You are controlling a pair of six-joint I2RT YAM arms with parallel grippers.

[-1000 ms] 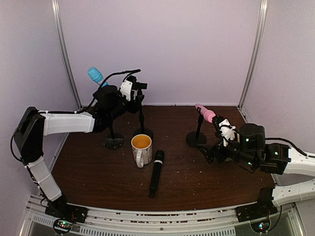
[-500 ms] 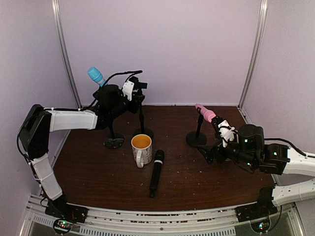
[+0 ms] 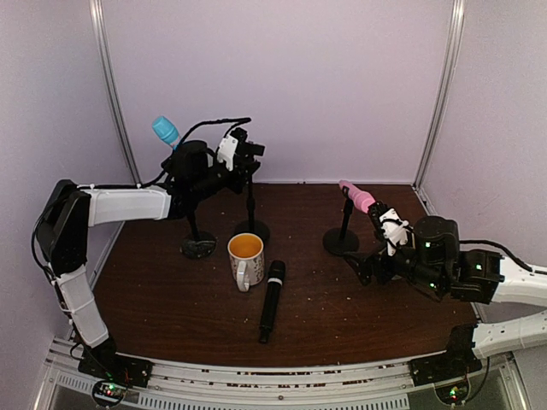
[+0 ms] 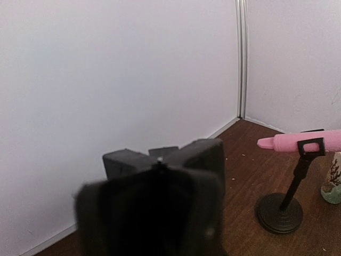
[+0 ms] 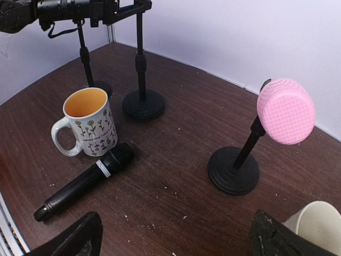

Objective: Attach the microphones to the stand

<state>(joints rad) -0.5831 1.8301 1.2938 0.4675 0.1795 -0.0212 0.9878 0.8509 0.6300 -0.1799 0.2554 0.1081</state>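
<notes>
Three microphones, located with respect to the flowered mug [image 3: 246,259]. The black microphone [image 3: 272,301] lies flat on the table [image 3: 171,299] just right of the mug, its head toward it. The pink microphone [image 3: 357,196] sits tilted in the clip of a stand [image 3: 342,239] well to the mug's right. The light blue microphone [image 3: 165,131] shows only its head, behind and left of the mug, above the left arm [image 3: 120,205]. The left gripper [image 3: 246,154] is at the top of the bare stand [image 3: 250,213] directly behind the mug; whether its jaws are parted cannot be told. The right gripper [image 3: 363,266], right of the mug, hangs with fingers wide apart, holding nothing.
</notes>
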